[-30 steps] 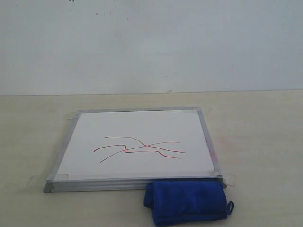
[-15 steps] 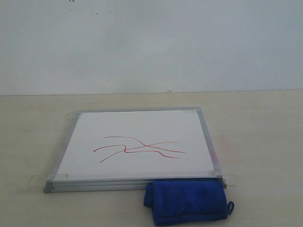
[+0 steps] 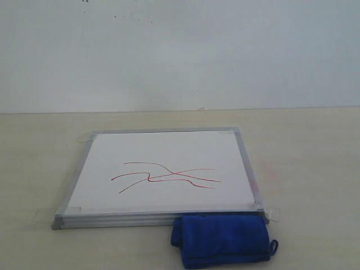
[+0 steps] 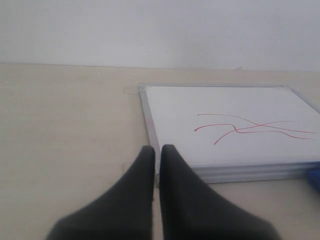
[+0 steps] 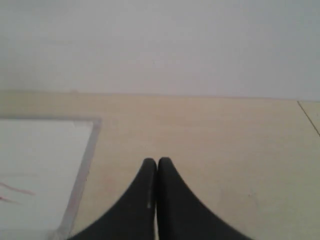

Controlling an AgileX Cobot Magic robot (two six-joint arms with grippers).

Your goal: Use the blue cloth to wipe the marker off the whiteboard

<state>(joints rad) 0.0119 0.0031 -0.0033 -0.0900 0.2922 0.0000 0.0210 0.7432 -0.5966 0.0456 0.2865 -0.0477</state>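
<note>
The whiteboard (image 3: pixel 163 169) lies flat on the table with a silver frame and tape tabs at its corners. Red marker (image 3: pixel 166 176) lines cross one another on its middle. The folded blue cloth (image 3: pixel 222 239) rests on the table against the board's near edge, towards the right, with a small loop at one corner. Neither gripper shows in the exterior view. My left gripper (image 4: pixel 157 150) is shut and empty, by the whiteboard (image 4: pixel 225 125) corner, with the marker (image 4: pixel 250 127) lines beyond. My right gripper (image 5: pixel 157 162) is shut and empty over bare table, beside the whiteboard (image 5: pixel 40 165) edge.
The beige table (image 3: pixel 309 157) runs back to a plain white wall (image 3: pixel 180 50). A sliver of the blue cloth (image 4: pixel 315 177) shows at the edge of the left wrist view. A dark seam in the table (image 5: pixel 309 117) crosses the right wrist view's corner.
</note>
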